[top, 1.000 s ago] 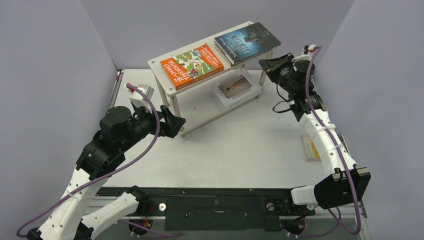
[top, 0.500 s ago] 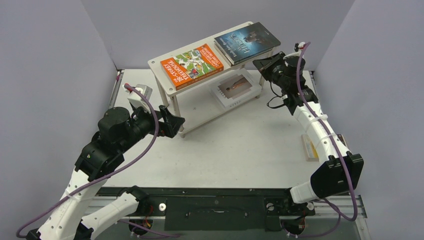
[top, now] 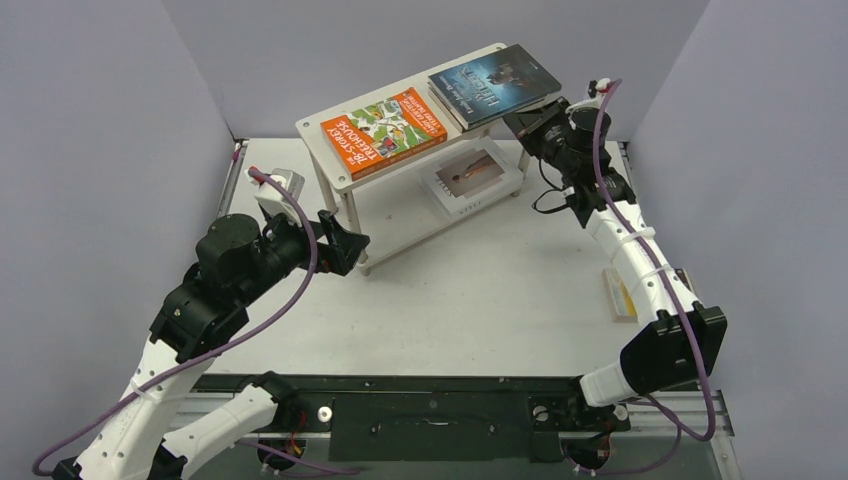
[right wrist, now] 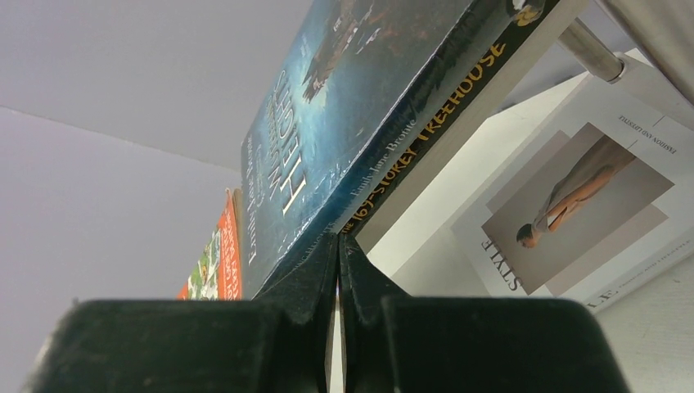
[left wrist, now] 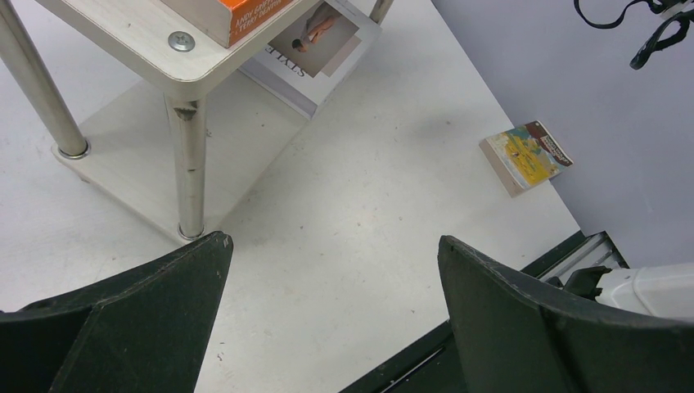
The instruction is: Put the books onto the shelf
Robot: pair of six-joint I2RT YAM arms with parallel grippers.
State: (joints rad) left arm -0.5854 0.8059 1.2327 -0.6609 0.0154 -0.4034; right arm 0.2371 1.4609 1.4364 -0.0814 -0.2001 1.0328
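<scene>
Five books in view. Upper board of the shelf (top: pixel 312 129): one orange book (top: pixel 383 130), plus one dark blue book (top: pixel 493 84) stacked on one black-spined book (right wrist: pixel 425 123). Lower board: one white book (top: pixel 470 178). Table (top: pixel 480 290): one yellow book (left wrist: pixel 526 155). Left gripper (left wrist: pixel 331 240): fingers apart, empty. Right gripper (right wrist: pixel 338 246): fingers together, at the stack's edge.

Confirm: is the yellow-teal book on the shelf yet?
No, the yellow-teal book lies flat on the table near the wall, well apart from the shelf.
</scene>
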